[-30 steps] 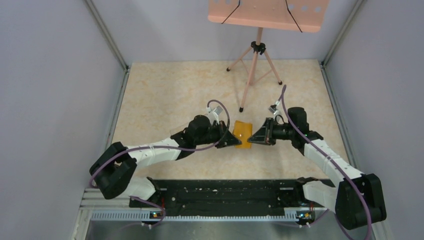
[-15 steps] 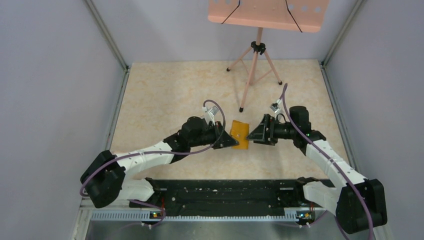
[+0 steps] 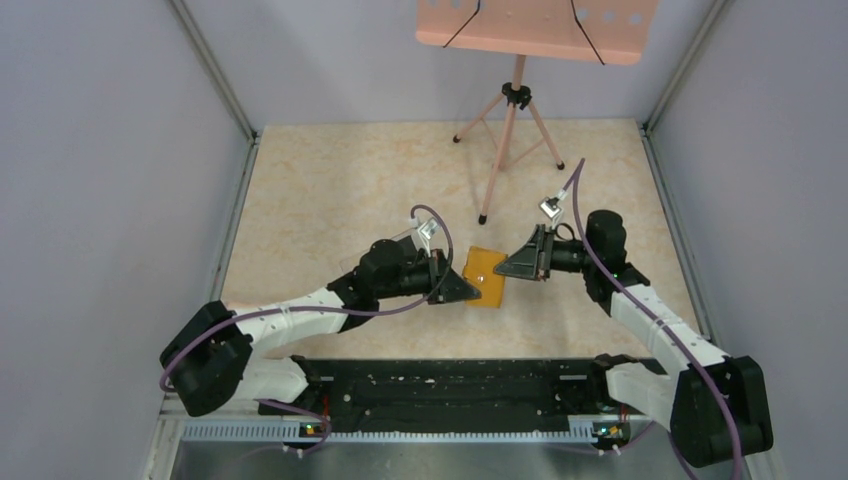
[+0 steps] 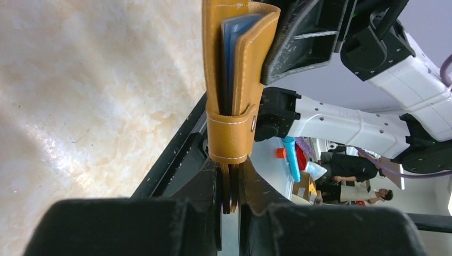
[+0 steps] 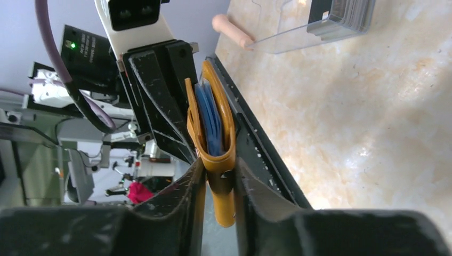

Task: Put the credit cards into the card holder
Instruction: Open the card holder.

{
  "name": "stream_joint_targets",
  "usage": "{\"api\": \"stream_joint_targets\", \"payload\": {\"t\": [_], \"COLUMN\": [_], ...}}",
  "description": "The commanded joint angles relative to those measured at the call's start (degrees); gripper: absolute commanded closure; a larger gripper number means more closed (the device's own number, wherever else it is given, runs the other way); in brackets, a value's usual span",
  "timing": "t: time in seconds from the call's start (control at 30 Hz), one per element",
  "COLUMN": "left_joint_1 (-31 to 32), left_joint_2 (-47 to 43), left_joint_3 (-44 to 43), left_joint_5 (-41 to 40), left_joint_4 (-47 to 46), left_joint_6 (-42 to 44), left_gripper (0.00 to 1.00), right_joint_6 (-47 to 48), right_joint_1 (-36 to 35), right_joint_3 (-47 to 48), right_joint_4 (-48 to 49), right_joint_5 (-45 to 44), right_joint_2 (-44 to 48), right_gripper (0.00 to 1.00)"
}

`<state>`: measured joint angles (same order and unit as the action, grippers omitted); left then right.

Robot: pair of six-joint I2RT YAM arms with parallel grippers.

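The orange-tan card holder hangs above the table between both grippers, folded nearly shut. My left gripper is shut on its left edge, and my right gripper is closing on its right edge. In the left wrist view the holder rises from my shut left gripper, blue-grey pockets showing between its leaves. In the right wrist view the holder stands in my right gripper. A stack of dark credit cards lies in a clear plastic box on the table.
A pink music stand on a tripod stands at the back, one foot just behind the grippers. A black rail runs along the near edge. Grey walls close both sides.
The holder has shifted slightly toward the near edge and tilted. Both grippers have risen a little. The left gripper stays shut on it, and the right one is closing on it.
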<state>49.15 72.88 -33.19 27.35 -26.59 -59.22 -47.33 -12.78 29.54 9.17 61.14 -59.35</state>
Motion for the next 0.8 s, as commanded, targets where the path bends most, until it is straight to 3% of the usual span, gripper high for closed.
{"api": "stream_joint_targets", "payload": {"t": [0.0, 0.03, 0.1, 0.2, 0.33, 0.4, 0.53, 0.77], "left_joint_1": [0.38, 0.46, 0.43, 0.43, 2.04, 4.04, 6.9, 11.77], "left_joint_2": [-0.64, -0.56, -0.51, -1.06, -4.87, -5.72, -2.98, 6.77], "left_joint_3": [0.04, 0.11, 0.07, -0.4, -6.06, -10.87, -19.94, -29.87], "left_joint_5": [1.14, 0.97, 0.43, -2.51, -15.72, -23.39, -32.34, -36.86], "left_joint_4": [-4.11, -3.84, -2.98, 1.48, 19.01, 28.88, 41.59, 48.81], "left_joint_6": [-0.3, -0.24, 0.06, 1.03, 6.49, 10.71, 15.77, 18.74], "left_gripper": [1.0, 1.0, 0.98, 0.77, 0.55, 0.49, 0.44, 0.43], "right_joint_6": [-2.39, -2.24, -1.24, 3.66, 13.07, 16.35, 16.4, 15.1], "right_joint_1": [-0.39, -0.41, -0.4, -0.48, -0.97, -2.14, -4.54, -7.49], "right_joint_3": [0.12, 0.16, 0.22, 1.94, 6.74, 9.25, 10.8, 10.43], "right_joint_4": [6.72, 6.54, 5.04, -2.64, -18.68, -24.58, -27.62, -28.52], "right_joint_5": [3.45, 3.16, 2.22, -0.09, -7.99, -13.65, -19.13, -22.23], "right_joint_2": [1.23, 1.37, 1.57, 1.68, 1.01, 0.76, -0.06, -0.93], "right_gripper": [0.88, 1.0, 1.0, 1.0, 1.0, 1.0, 1.0, 1.0]}}
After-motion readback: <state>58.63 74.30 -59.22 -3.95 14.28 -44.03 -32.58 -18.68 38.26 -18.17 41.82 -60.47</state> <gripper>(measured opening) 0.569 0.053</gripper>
